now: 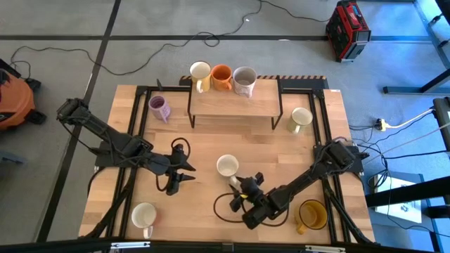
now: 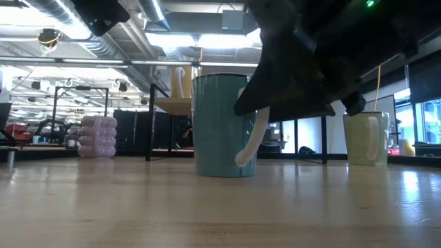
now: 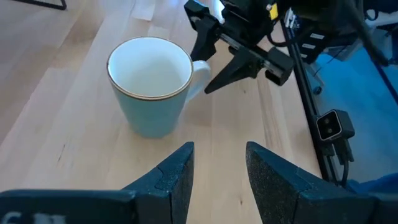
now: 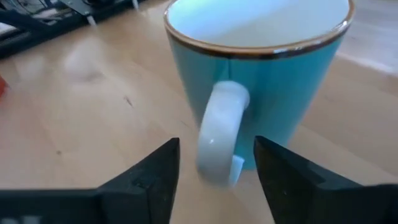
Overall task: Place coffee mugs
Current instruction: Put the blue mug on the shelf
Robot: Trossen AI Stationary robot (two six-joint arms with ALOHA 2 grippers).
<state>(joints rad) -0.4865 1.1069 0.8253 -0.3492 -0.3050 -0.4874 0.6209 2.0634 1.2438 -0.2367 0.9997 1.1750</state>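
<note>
Coffee mugs were spread over the table, and the one in play was the pale mint-blue mug (image 1: 227,166), which stood upright on the bare wood just in front of the wooden shelf (image 1: 235,107). On that shelf a cream-white mug (image 1: 200,72), an orange mug (image 1: 221,76) and a grey-beige mug (image 1: 244,80) were lined up.

The right gripper (image 4: 216,163) sat just beside the mint-blue mug with its fingers spread to either side of the white handle (image 4: 219,134), apparently not yet touching it. The left gripper (image 1: 184,166) waited near the mug's other side, its fingers likewise parted and holding nothing.

The mug looked like glazed ceramic: rigid, fairly light when empty, but slick and likely to chip if knocked or dropped. The handle seemed the natural hold, since the fingers already bracketed it. A pinch there would probably let the body swing, so a firm closure low on the loop and a slow, level lift would suit it.
</note>
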